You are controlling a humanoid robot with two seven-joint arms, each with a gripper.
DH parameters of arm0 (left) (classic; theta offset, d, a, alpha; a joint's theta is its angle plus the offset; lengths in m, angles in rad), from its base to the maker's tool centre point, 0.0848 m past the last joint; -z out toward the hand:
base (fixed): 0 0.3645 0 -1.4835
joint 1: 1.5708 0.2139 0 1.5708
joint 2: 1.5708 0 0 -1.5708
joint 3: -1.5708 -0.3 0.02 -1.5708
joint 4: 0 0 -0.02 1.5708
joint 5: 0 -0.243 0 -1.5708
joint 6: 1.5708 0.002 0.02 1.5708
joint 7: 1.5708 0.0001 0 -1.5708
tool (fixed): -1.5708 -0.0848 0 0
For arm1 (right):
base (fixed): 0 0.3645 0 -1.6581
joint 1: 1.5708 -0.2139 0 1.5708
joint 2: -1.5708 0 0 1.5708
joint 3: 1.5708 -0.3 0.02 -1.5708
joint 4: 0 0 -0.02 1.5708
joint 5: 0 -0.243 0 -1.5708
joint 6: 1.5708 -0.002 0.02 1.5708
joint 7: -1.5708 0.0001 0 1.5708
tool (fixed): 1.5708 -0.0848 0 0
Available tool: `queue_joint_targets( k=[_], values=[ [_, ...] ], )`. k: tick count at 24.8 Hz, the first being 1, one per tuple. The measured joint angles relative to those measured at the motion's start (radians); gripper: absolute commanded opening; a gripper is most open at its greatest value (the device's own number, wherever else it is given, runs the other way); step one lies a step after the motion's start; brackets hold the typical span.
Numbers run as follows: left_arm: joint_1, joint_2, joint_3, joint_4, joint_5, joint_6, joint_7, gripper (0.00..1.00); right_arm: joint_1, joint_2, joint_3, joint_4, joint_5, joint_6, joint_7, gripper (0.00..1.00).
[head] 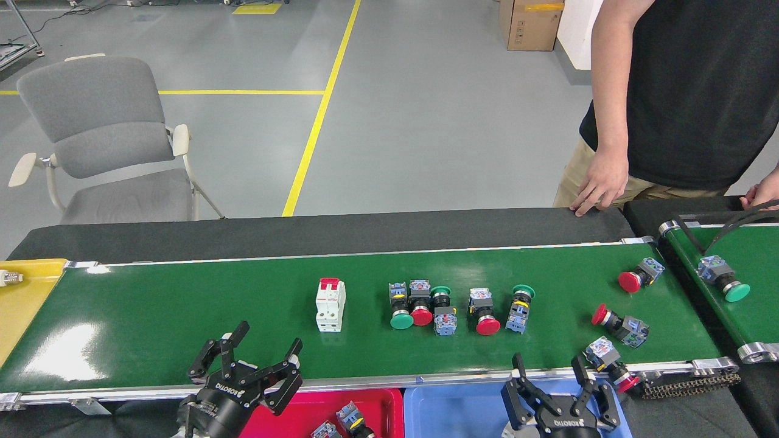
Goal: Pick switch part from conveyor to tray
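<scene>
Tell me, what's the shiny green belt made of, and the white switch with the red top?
The conveyor looks like smooth rubber or plastic; glare patches show a glossy finish. Its edge rails look like bare metal. The white switch looks like hard matte plastic, moulded, with a red lever.

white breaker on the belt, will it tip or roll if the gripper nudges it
The white breaker looks blocky with flat faces, so it probably slides rather than rolls. The green belt is glossy, so it may skid easily. Its hard-looking casing should feel stiff in a grasp.
</scene>
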Motion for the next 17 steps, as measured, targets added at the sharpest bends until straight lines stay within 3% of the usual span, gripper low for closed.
queue_joint_targets(
  k=[5,17],
  values=[
    [-0.043,-0.012,-0.002,0.089,-0.032,0.019,-0.002,1.00,-0.114,0.000,0.046,0.099,0.017,0.028,0.061,1.00],
    [-0.172,-0.012,0.004,0.260,-0.034,0.040,-0.003,1.00,-0.156,0.000,0.193,0.151,0.012,0.025,0.115,1.00]
  ],
)
